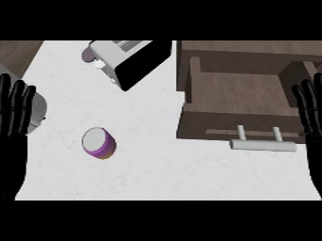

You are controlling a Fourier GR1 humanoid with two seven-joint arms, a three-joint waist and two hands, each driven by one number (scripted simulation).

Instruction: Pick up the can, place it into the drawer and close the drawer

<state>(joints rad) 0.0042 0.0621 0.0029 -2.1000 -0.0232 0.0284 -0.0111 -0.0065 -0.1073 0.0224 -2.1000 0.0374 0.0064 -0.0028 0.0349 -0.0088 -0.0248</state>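
A purple can [98,143] with a pale lid and an orange base stands upright on the white counter [156,174], left of centre. The brown wooden drawer [244,96] stands pulled open at the right, its inside bare, with a grey bar handle [262,145] on its front. My left hand [4,117] rests open at the left edge, fingers up, well left of the can. My right hand [320,113] rests open at the right edge, fingers up, beside the drawer's right side. Neither hand touches anything.
A silver toaster [125,61] with a black side sits at the back centre, left of the drawer cabinet. A grey rounded object [37,113] shows partly behind my left hand. Brown flooring lies past the counter's left edge.
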